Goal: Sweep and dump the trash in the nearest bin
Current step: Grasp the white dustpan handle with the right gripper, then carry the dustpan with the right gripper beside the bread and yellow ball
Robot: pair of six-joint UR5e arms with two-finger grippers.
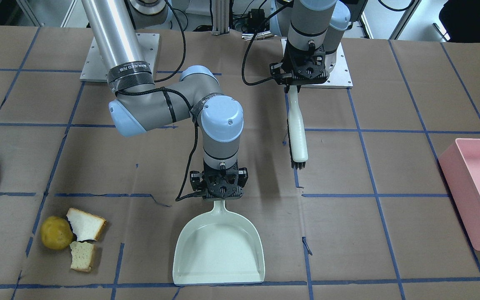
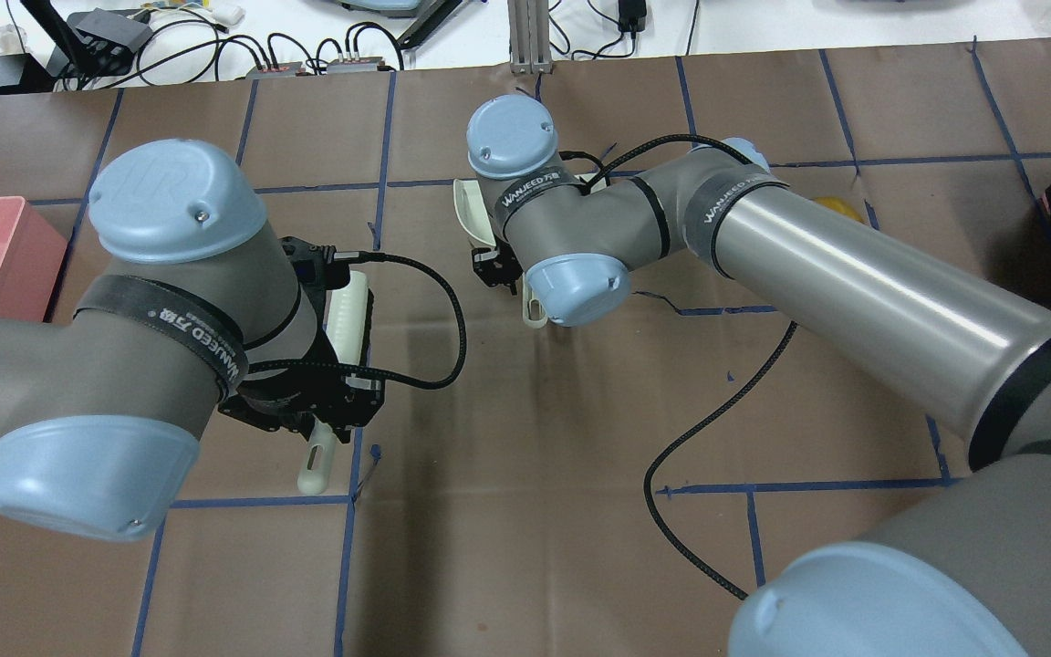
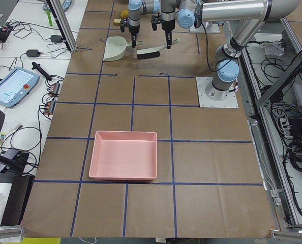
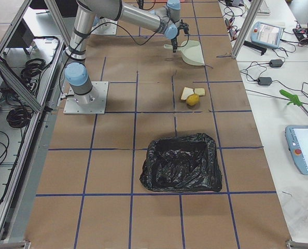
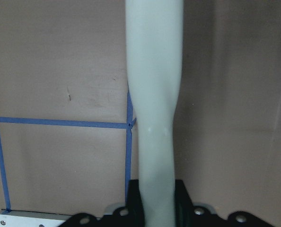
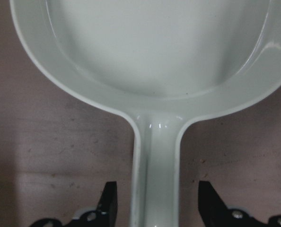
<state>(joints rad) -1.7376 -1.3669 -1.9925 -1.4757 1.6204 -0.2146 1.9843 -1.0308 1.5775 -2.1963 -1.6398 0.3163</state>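
The surface [image 1: 361,241] is brown paper crossed by blue tape lines. Seen from across it, the trash sits farthest left. A round, dull yellow lump [image 1: 56,232] touches a torn bread slice [image 1: 86,224] with white crumb and tan crust. A second slice [image 1: 83,256], beige and speckled, lies just below them. All three are well out to the right gripper's own right side, level with the dustpan's pan, with bare paper between. The bin [image 4: 181,180], lined with crumpled glossy black plastic around a dark hollow, lies farther out on that same side, past the trash.

Next comes the dustpan [image 1: 219,250], smooth pale green plastic, flat on the surface with its open edge pointing away from the robot. The right gripper [image 1: 222,198] straddles its narrow handle. Its dark fingers [image 6: 109,204] are spread with a clear gap on each side, not pressing on the handle.

Further right, the left gripper [image 1: 294,83] is clamped on the handle of a cream brush [image 1: 298,137] with black bristles, which points outward from it. A pink tray [image 1: 452,166], rectangular and smooth, stands well off to that gripper's left side.
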